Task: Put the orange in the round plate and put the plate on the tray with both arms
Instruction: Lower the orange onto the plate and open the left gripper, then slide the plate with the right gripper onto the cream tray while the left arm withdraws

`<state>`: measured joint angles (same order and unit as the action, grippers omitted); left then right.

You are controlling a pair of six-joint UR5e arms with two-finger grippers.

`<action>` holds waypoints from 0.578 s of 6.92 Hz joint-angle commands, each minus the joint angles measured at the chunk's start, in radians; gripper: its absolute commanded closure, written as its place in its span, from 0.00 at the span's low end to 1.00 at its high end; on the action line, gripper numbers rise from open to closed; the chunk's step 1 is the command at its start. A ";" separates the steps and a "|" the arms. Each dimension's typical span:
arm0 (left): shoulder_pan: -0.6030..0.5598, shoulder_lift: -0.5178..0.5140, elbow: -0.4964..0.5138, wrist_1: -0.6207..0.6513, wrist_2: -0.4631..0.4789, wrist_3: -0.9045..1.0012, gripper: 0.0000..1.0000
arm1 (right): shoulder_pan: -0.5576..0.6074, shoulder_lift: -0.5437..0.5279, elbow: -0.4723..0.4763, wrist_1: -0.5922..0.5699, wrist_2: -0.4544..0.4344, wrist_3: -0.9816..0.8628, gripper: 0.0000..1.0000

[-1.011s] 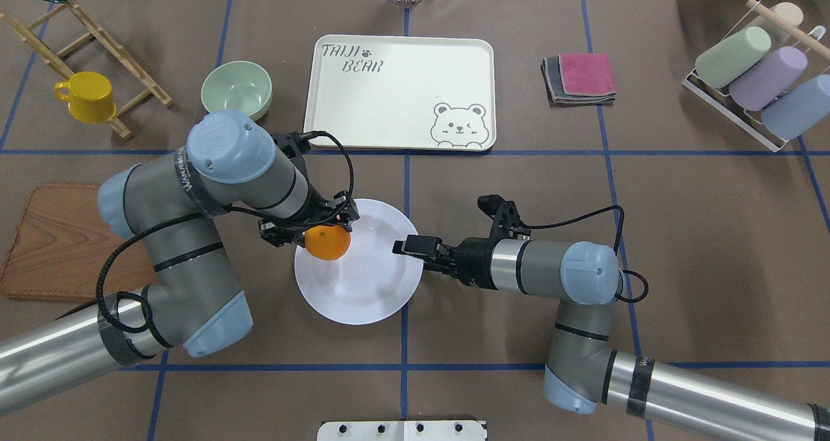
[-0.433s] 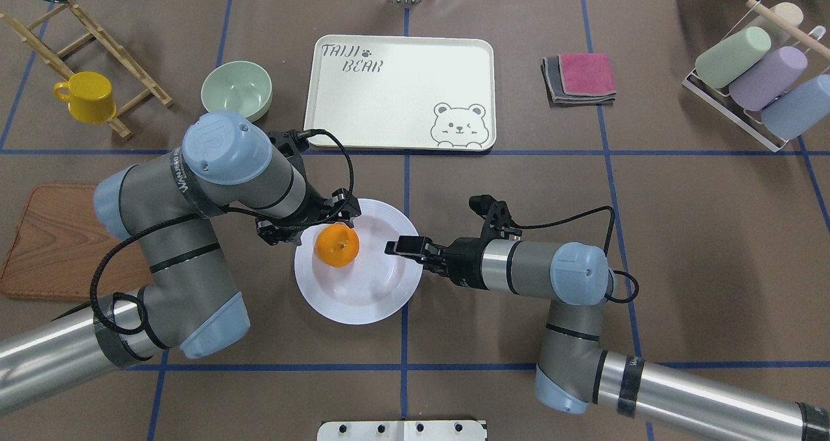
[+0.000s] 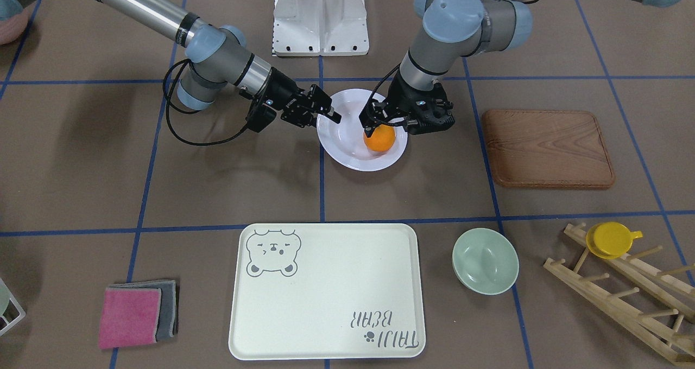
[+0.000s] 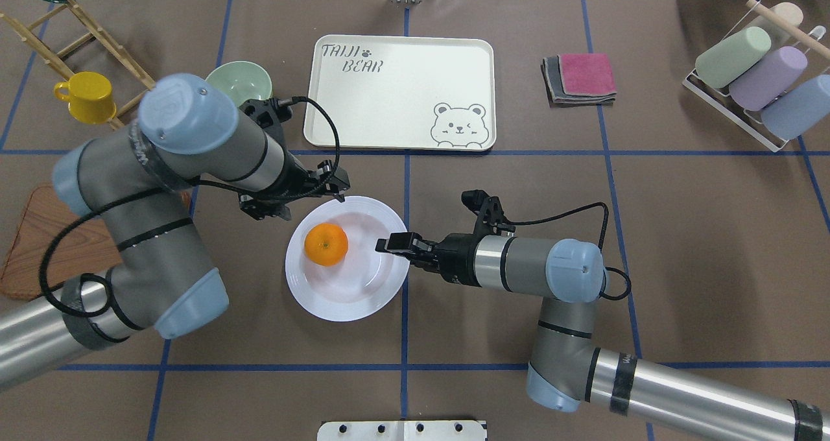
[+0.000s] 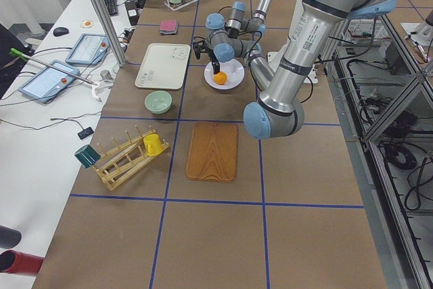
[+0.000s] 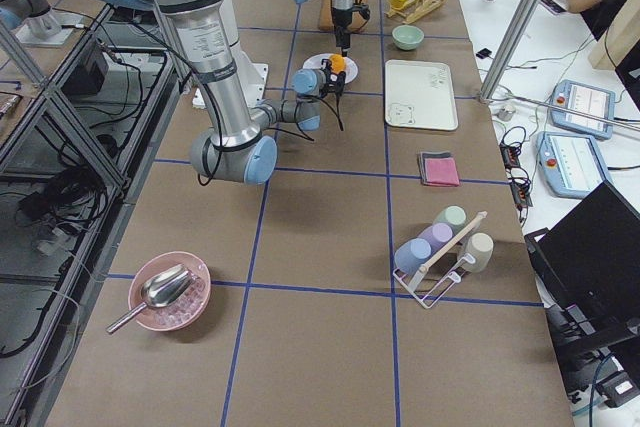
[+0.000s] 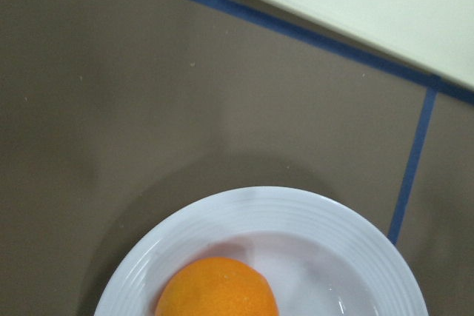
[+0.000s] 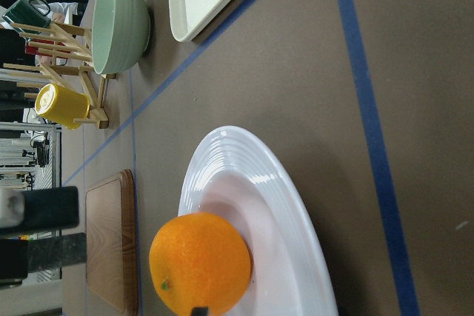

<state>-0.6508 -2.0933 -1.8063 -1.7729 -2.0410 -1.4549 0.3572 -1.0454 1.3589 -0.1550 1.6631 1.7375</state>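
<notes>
Fingers (image 3: 365, 121) of black left gripper (image 3: 385, 123) spread, empty, above round orange (image 4: 326, 244) in glossy white round plate (image 4: 340, 303), stem dot toward right gripper (image 4: 384, 242) at rim, hold untellable; bare brown tabletop (image 4: 493, 194) up to cream rectangular tray (image 4: 402, 65), long axis side to side.

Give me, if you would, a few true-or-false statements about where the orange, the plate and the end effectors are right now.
1. The orange lies in the round plate. True.
2. The round plate sits on the tray. False: it rests on the table, short of the tray.
3. The left end effector grips the orange. False: it is open, and the orange lies free in the plate.
4. The right end effector is at the plate's rim. True.
</notes>
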 commanded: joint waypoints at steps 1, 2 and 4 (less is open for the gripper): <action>-0.177 0.061 -0.080 0.001 -0.178 0.133 0.03 | 0.002 0.004 0.025 0.008 -0.002 0.014 0.78; -0.208 0.082 -0.083 0.001 -0.194 0.172 0.03 | 0.002 0.004 0.031 0.008 -0.005 0.022 0.99; -0.245 0.101 -0.096 0.000 -0.195 0.208 0.03 | 0.005 0.004 0.043 0.009 -0.019 0.025 1.00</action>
<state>-0.8683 -2.0056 -1.8933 -1.7721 -2.2300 -1.2665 0.3605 -1.0416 1.3942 -0.1470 1.6512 1.7597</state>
